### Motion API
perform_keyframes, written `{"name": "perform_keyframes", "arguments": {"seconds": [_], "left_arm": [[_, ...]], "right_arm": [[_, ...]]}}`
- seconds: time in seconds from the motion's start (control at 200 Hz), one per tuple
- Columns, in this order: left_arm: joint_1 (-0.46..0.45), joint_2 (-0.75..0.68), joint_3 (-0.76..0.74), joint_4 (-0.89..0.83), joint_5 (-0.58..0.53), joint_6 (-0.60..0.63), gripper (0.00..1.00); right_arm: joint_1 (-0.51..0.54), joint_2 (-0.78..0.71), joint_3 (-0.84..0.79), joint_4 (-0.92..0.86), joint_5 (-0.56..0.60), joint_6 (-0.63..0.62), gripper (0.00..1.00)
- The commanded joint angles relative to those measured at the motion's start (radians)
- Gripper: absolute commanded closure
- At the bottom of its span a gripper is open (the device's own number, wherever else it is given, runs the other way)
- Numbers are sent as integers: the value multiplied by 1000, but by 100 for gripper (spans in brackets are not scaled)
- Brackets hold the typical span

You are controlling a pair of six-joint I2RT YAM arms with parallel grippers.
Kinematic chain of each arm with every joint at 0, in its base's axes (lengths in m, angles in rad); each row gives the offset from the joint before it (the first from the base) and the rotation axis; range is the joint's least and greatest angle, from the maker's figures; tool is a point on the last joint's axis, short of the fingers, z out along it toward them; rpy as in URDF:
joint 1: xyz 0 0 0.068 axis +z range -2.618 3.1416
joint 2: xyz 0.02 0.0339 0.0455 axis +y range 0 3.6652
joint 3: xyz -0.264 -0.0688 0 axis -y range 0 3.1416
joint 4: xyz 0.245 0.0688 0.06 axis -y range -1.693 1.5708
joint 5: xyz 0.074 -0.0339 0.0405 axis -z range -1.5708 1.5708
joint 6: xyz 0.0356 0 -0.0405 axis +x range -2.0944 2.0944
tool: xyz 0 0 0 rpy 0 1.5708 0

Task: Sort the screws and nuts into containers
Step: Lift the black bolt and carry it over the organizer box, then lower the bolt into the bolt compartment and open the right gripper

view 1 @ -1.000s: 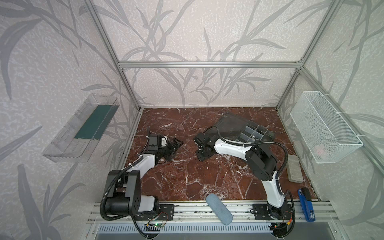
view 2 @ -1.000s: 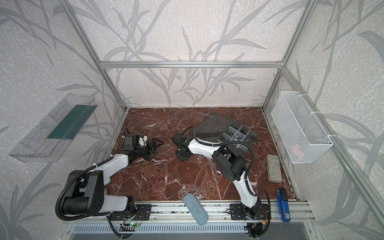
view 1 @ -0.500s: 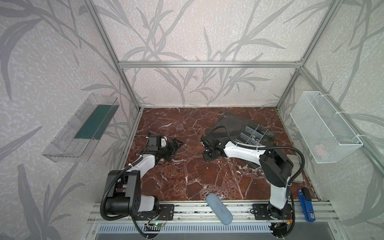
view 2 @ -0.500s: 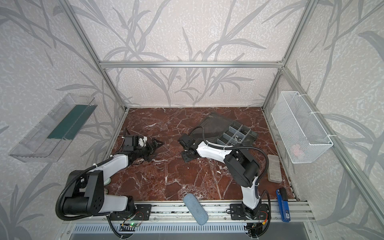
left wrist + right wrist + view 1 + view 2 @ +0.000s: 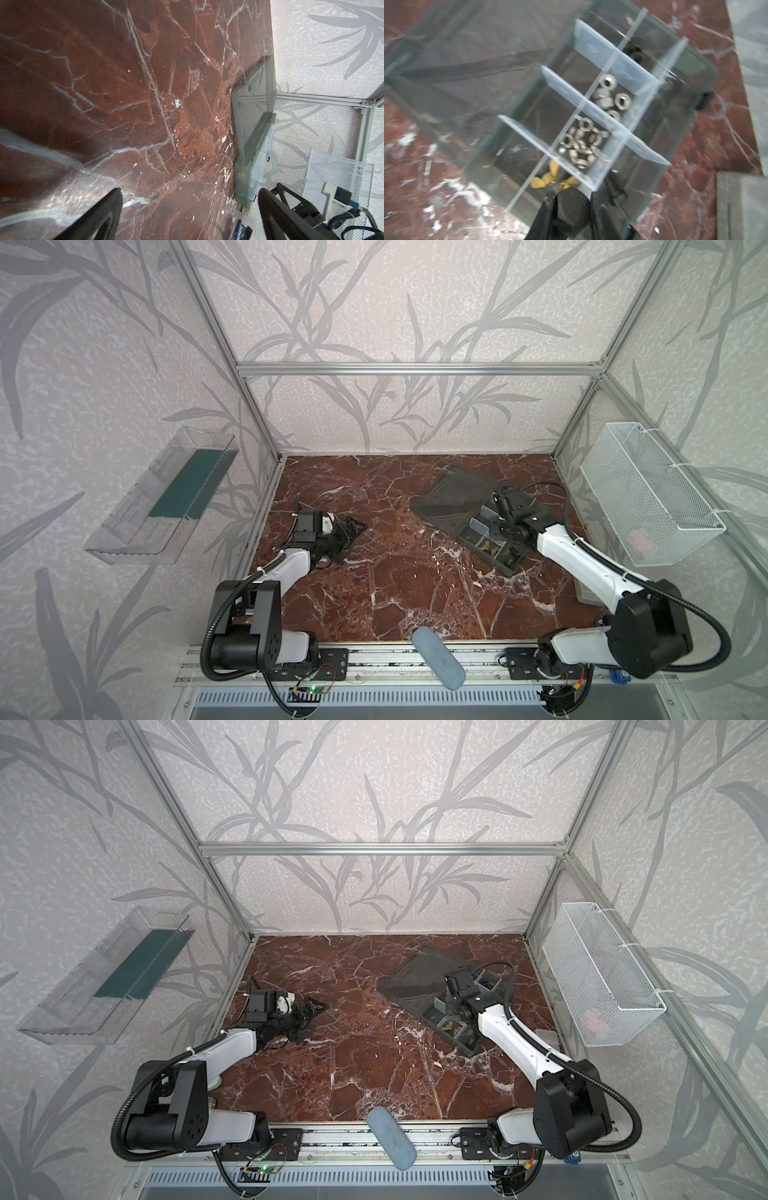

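The right arm has swung from the middle of the surface (image 5: 395, 572) over the organizer box (image 5: 506, 567); the right gripper (image 5: 571, 194) fingers grasp a black screw (image 5: 572, 205) above it. Silver nuts (image 5: 610, 97) lie in its middle compartments. The left gripper (image 5: 190, 192) fingers stand released.

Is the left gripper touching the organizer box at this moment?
Apart. Both top views show a broad stretch of bare marble tabletop between the left gripper and the organizer box.
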State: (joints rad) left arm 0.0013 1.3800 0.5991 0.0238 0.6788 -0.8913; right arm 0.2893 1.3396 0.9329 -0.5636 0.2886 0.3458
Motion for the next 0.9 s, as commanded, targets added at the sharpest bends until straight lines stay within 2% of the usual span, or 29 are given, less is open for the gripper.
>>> {"name": "perform_keyframes", "arguments": {"seconds": [0.0,0.23,0.67,0.745,0.82,0.895], "left_arm": [[5,-17,-1,9,3,-4,1],[5,-19,1,3,0,-4,0],[6,-44,10,-31,-12,11,1],[6,-45,12,-30,-13,12,1],[6,-47,14,-30,-11,17,1],[5,-50,22,-44,-15,27,1]], "right_arm": [[-90,-53,-37,-21,-8,-21,100],[-164,-20,-60,3,-18,-56,100],[-180,129,-8,57,-63,-65,100],[-180,155,13,40,-81,-65,86],[-180,180,29,22,-92,-67,65],[-180,191,38,11,-88,-66,56]]}}
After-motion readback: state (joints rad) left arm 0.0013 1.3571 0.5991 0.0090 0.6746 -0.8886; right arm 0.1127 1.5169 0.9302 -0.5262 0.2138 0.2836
